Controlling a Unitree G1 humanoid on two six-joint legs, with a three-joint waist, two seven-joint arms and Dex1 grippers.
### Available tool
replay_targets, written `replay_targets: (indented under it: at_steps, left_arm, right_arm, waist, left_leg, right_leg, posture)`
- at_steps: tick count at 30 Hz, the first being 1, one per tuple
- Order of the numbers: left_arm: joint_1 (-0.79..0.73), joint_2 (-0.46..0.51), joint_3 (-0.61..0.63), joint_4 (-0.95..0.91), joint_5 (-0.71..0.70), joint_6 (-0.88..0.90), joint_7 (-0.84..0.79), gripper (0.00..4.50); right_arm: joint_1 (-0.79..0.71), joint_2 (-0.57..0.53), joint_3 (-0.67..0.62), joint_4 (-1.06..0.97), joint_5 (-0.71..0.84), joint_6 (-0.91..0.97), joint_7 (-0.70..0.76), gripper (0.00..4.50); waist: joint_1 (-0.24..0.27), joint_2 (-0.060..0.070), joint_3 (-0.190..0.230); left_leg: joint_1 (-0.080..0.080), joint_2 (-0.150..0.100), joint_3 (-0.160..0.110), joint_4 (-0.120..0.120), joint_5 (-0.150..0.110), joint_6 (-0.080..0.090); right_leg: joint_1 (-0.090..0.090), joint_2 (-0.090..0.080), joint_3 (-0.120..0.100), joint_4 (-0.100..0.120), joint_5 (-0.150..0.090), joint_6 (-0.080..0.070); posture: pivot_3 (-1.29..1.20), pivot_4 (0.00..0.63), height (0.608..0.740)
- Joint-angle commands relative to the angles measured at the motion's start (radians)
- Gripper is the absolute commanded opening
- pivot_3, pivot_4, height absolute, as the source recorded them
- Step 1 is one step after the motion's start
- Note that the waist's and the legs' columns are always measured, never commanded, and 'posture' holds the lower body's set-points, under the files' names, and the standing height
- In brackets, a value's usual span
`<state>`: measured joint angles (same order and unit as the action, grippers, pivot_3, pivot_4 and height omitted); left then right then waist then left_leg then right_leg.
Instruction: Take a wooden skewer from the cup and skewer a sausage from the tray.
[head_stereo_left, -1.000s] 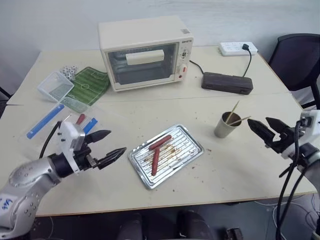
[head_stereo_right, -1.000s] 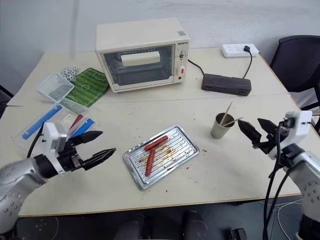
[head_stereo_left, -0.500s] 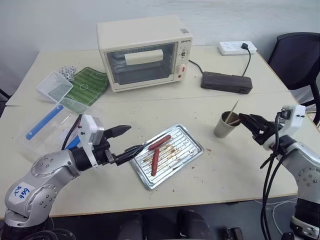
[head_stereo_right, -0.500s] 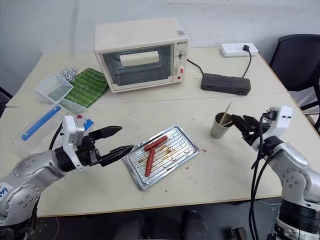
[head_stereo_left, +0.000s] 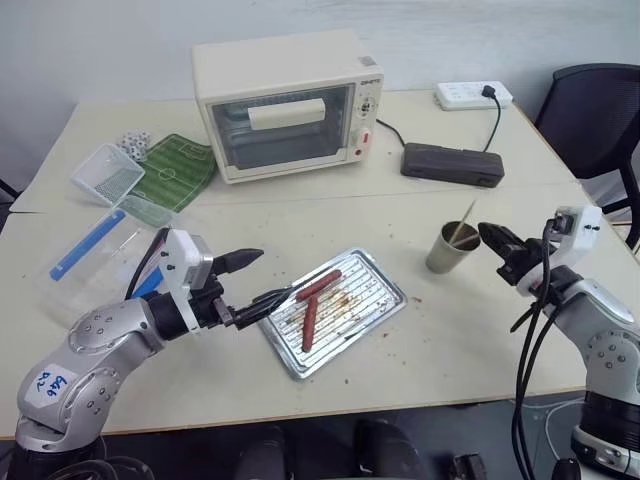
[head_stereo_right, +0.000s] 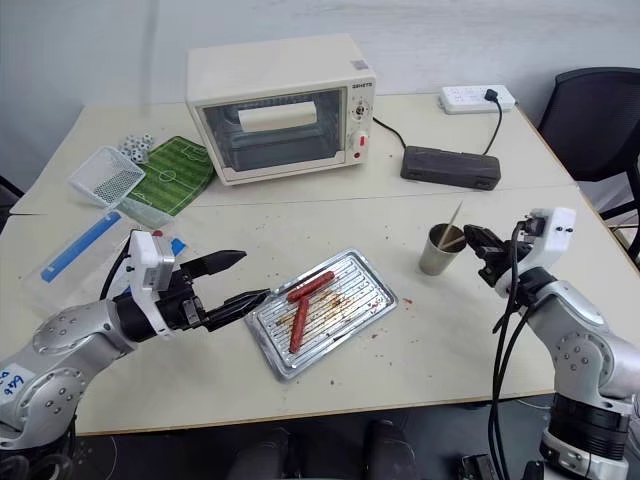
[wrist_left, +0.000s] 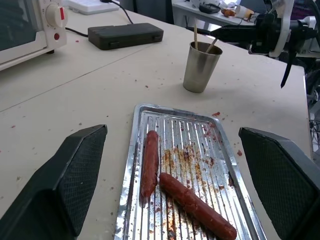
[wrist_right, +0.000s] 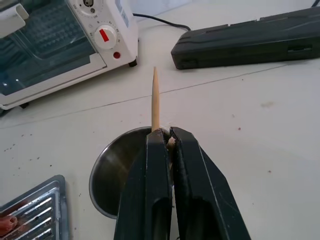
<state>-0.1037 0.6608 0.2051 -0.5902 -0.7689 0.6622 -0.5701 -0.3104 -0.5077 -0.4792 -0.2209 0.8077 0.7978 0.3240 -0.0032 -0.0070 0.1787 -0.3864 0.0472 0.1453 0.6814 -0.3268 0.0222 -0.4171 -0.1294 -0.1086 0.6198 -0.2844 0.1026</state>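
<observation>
- Right wrist view: right gripper (wrist_right: 170, 137) pinched together at the cup (wrist_right: 112, 182) rim, seemingly clamped on a skewer (wrist_right: 154, 102); stick tip pokes up just past the fingertips; hold on it likely but not certain.
- Left gripper (head_stereo_left: 253, 279) spread wide, nothing held, hovering at the tray (head_stereo_left: 378, 310) near end; two sausages (wrist_left: 149, 167) lying touching on the ridged bottom, one across the other's end.
- Second skewer (head_stereo_left: 467, 217) standing in the cup, leaning away.
- Risks, judged: thin stick pinched near its end could pivot or slip on lifting; dragging sideways instead of up could tip the light cup or pull the other stick out; round sausage may roll on the greasy ridges under the point unless the left gripper steadies it; light tray may slide.
- Room: bare table between cup and tray, path open; cup well back from the table's right edge; oven (head_stereo_left: 280, 100), black case (head_stereo_left: 453, 163) and power strip (head_stereo_left: 474, 95) well behind; clear box (head_stereo_left: 105, 240) beside the left arm.
</observation>
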Motion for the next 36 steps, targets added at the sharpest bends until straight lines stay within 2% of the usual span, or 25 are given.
replay_targets:
  at_steps: [1,10,13,15,17,21,28,35,36]
  left_arm:
    - [-0.020,-0.008,-0.020,-0.007,0.031,-0.038,-0.012,4.50]
    - [-0.081,-0.051,-0.083,0.013,0.075,-0.070,-0.025,4.50]
    - [-0.112,-0.075,-0.099,0.017,0.081,-0.080,-0.025,4.50]
    - [-0.135,-0.090,-0.109,0.019,0.086,-0.087,-0.021,4.50]
    - [-0.158,-0.105,-0.124,0.018,0.093,-0.098,-0.026,4.50]
    - [-0.207,-0.140,-0.159,0.019,0.100,-0.110,-0.027,4.50]
    - [-0.280,-0.198,-0.192,0.047,0.112,-0.124,-0.029,4.50]
    - [-0.335,-0.242,-0.196,0.122,0.133,-0.176,-0.042,4.50]
    - [-0.343,-0.253,-0.194,0.135,0.127,-0.182,-0.045,4.30]
  right_arm:
    - [-0.034,-0.077,-0.038,-0.083,0.051,0.053,-0.015,0.04]
    - [-0.133,-0.386,-0.136,-0.118,0.287,0.328,0.016,0.04]
    - [-0.214,-0.449,-0.149,-0.042,0.541,0.466,0.001,0.04]
    - [-0.280,-0.445,-0.109,-0.007,0.716,0.469,-0.048,0.04]
    - [-0.349,-0.399,-0.030,0.040,0.888,0.420,-0.174,0.04]
    - [-0.376,-0.324,0.110,0.069,1.143,0.302,-0.383,0.04]
    - [-0.367,-0.163,0.161,0.033,1.164,0.264,-0.461,0.04]
    - [-0.328,-0.112,0.156,-0.026,1.164,0.273,-0.436,0.04]
    - [-0.321,-0.103,0.156,-0.033,1.164,0.270,-0.435,0.01]
  waist:
    - [0.000,0.000,0.000]
    - [0.003,0.000,0.001]
    - [-0.001,0.000,0.001]
    - [-0.002,0.000,0.001]
    - [-0.004,0.000,0.001]
    - [0.002,-0.001,0.001]
    - [0.005,-0.001,0.001]
    - [0.004,-0.001,0.001]
    - [0.004,-0.001,0.001]
  left_leg:
    - [0.000,0.000,0.000,0.000,0.000,0.000]
    - [-0.002,0.000,0.001,0.000,0.000,0.001]
    - [-0.001,0.000,0.001,0.000,0.000,0.001]
    - [-0.001,0.000,0.001,0.000,0.000,0.001]
    - [-0.001,0.001,0.002,0.000,0.000,0.001]
    - [-0.001,0.000,0.002,0.000,0.000,0.001]
    - [-0.006,-0.001,0.002,0.001,0.000,0.004]
    - [-0.006,-0.001,0.001,0.001,0.000,0.004]
    - [-0.006,-0.001,0.001,0.001,0.000,0.004]
  right_leg:
    - [0.000,0.000,0.000,0.000,0.000,0.000]
    - [-0.002,-0.001,0.001,-0.001,0.000,0.000]
    - [-0.002,0.000,0.001,-0.001,0.000,0.000]
    - [-0.002,0.000,0.001,0.000,0.000,0.000]
    - [-0.002,0.000,0.002,0.000,0.000,0.000]
    - [-0.002,0.000,0.001,0.000,0.000,0.000]
    - [-0.002,-0.001,0.001,-0.002,0.003,0.005]
    - [-0.002,0.000,0.000,-0.002,0.003,0.005]
    - [-0.002,0.000,0.000,-0.002,0.003,0.005]
  posture:
    - [0.00,0.150,0.740]
    - [0.00,0.150,0.740]
    - [0.00,0.150,0.740]
    - [0.00,0.150,0.740]
    - [0.00,0.150,0.740]
    - [0.00,0.150,0.740]
    - [0.00,0.150,0.740]
    - [0.00,0.150,0.740]
    - [0.00,0.150,0.740]
